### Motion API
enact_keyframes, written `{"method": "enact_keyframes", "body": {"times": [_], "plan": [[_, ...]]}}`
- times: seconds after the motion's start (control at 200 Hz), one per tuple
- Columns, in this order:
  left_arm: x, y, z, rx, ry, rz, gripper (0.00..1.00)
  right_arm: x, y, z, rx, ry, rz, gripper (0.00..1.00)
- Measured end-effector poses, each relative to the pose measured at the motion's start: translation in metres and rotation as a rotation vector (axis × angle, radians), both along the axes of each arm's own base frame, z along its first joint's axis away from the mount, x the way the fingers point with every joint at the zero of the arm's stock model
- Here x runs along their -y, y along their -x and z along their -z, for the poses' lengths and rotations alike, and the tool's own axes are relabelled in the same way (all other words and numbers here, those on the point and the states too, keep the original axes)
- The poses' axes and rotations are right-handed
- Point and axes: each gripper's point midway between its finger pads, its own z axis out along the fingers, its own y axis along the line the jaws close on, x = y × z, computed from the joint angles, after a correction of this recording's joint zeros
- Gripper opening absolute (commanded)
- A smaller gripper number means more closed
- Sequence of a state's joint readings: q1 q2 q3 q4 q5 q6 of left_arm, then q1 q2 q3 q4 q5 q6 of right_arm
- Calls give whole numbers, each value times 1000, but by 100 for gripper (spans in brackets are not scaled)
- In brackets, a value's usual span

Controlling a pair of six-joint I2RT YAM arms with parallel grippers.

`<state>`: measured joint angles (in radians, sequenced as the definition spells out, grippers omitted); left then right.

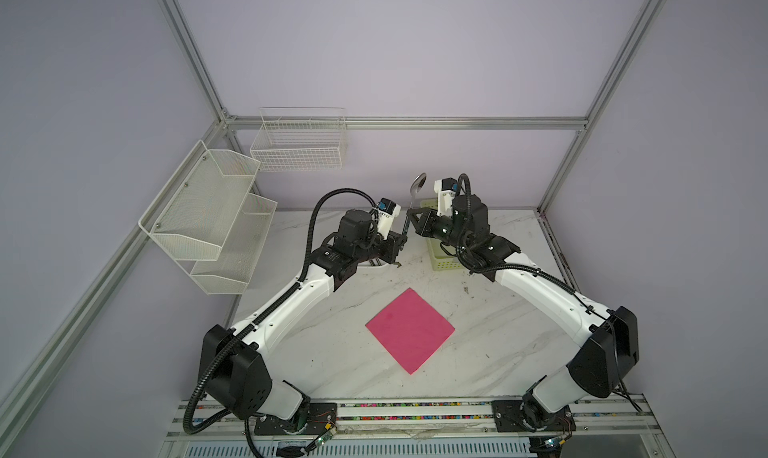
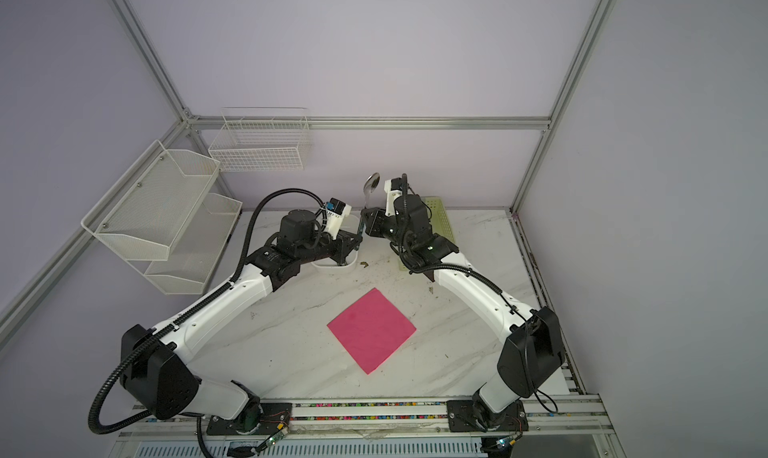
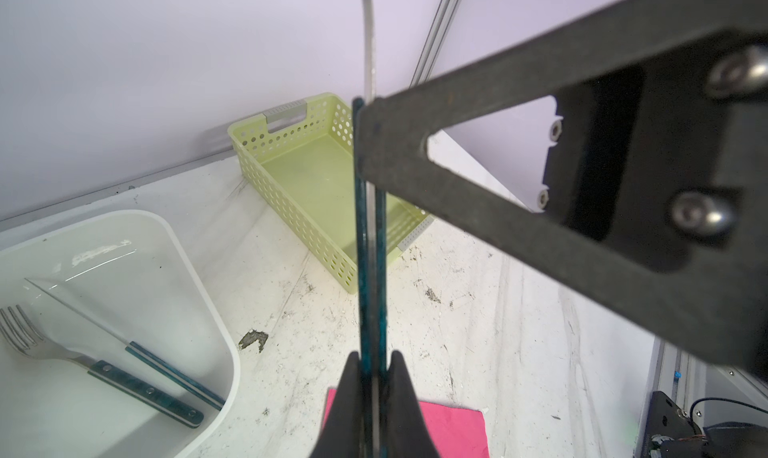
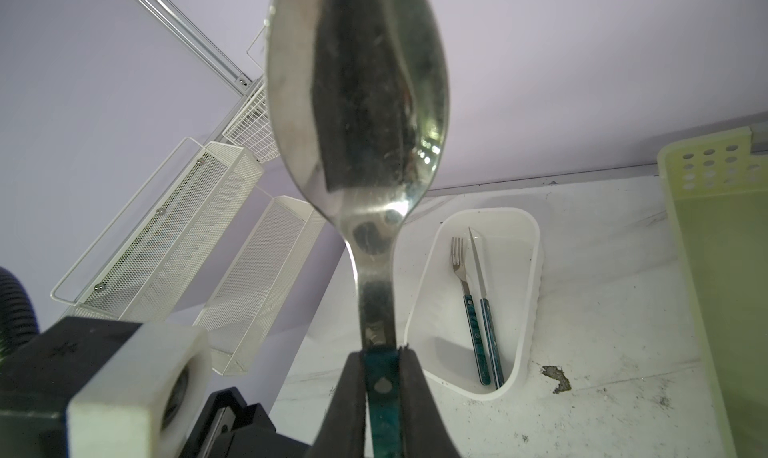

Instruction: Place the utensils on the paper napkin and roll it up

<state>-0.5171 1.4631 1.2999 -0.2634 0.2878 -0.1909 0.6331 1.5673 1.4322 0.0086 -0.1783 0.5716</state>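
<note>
Clamping the handle of the spoon [image 1: 418, 182], the left gripper [image 3: 371, 358] and right gripper [image 4: 381, 354] held it upright beyond the napkin [image 1: 410, 330]. The fork [image 4: 459, 256] lay in a tub [image 4: 490, 213].

The spoon [image 4: 357, 103] has its bowl cut off by the picture's edge in the right wrist view. In the left wrist view the pink napkin [image 3: 453, 431] runs off the edge, partly behind the left jaws. In both top views the left arm [image 2: 224, 306] hides most of the white tub [image 2: 334, 268].
</note>
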Motion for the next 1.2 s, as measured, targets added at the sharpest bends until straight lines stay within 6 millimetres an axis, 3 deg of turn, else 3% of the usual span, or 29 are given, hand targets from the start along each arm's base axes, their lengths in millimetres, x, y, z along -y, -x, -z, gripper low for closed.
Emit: {"method": "enact_keyframes", "body": {"times": [0.24, 0.385, 0.615, 0.835, 1.2], "plan": [[0, -1, -1, 5, 4, -2, 24, 1, 0, 5, -16, 15, 7, 1], [-4, 1, -7, 16, 4, -10, 26, 4, 3, 19, -61, 55, 14, 0], [-29, 4, -36, 79, 20, -53, 26, 8, 12, 46, -149, 131, 24, 0], [-58, -1, -44, 109, 0, -109, 27, 4, 34, 82, -270, 226, 9, 0], [-82, -3, -18, 83, -77, -156, 28, -25, 82, 160, -482, 391, -28, 0]]}}
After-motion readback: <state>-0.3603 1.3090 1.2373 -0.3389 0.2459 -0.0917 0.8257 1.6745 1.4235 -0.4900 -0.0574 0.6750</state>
